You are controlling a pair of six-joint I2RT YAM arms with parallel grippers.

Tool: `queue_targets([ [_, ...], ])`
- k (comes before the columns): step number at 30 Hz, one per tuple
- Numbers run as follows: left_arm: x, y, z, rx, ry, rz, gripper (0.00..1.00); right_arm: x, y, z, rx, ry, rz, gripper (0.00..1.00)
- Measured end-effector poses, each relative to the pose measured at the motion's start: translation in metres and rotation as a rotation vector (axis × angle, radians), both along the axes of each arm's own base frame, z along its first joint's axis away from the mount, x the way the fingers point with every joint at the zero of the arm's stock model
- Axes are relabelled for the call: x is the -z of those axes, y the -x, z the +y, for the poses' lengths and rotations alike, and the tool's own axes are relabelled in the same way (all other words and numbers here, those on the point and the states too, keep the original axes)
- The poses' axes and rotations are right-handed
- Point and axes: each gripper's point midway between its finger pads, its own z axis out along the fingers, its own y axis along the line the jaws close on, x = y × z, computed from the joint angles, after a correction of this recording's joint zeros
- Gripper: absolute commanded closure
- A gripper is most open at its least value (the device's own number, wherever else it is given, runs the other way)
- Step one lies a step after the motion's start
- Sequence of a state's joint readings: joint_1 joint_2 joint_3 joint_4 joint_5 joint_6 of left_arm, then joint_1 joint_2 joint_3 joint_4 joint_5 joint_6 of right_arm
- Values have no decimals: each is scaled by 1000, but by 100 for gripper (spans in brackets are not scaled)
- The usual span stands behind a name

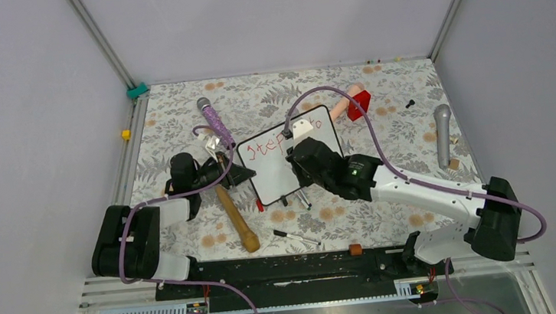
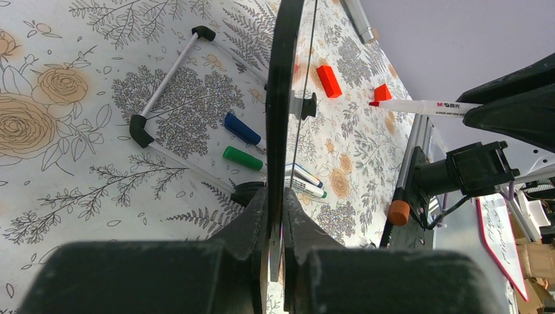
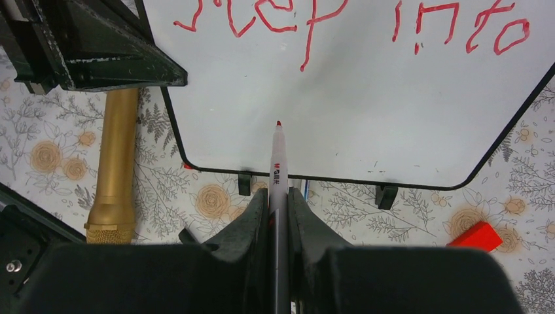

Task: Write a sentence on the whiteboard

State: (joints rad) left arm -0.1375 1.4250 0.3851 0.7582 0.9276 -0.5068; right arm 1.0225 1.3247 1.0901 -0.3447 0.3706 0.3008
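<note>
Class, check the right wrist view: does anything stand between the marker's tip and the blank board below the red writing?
Nothing visible does. The right tool's marker points at bare whiteboard below the lettering.

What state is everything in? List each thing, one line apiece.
whiteboard: clamped at its edge by the left gripper, lower part blank.
sentence: unfinished, only "step into" written in red.
red marker: uncapped, held by the right gripper, tip pointing at the blank area.
left gripper: shut on the whiteboard.
right gripper: shut on the red marker.
gold microphone: lying flat beside the whiteboard.
</note>
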Motion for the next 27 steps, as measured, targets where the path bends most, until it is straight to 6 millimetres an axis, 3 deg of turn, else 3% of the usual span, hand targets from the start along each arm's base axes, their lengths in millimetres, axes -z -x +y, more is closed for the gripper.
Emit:
queue_targets([
  [27,1,-1,1,-4,-11,7,100,13,-12,36,9,30,-15,100],
])
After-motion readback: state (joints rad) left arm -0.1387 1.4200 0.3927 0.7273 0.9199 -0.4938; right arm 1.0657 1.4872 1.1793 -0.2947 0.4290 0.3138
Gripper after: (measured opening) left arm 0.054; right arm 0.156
